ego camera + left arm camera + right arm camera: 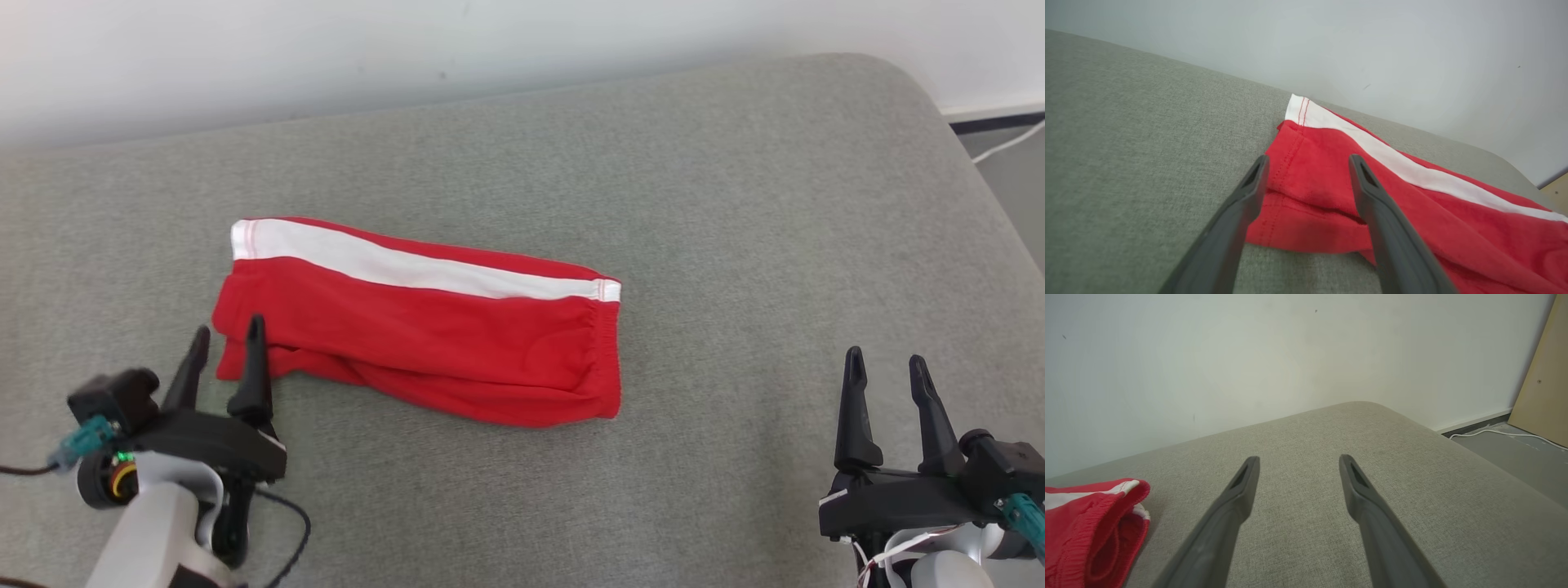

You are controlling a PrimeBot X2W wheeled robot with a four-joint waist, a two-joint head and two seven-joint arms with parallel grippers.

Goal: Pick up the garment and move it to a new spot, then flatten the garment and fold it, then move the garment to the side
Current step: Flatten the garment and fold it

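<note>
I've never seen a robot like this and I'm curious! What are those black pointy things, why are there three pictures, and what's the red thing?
The black pointy things are the robot's fingers. It has two arms, and each ends in a gripper with two long fingers. The big picture is from a camera on its head, looking down: you see the left gripper and the right gripper. The other two pictures come from little cameras on each wrist, looking along the fingers.

The red thing is a pair of red shorts with a white stripe, lying folded on a grey table top. The left gripper is at the shorts' corner, the right one is off to the side. Both grippers are open and hold nothing.
</note>
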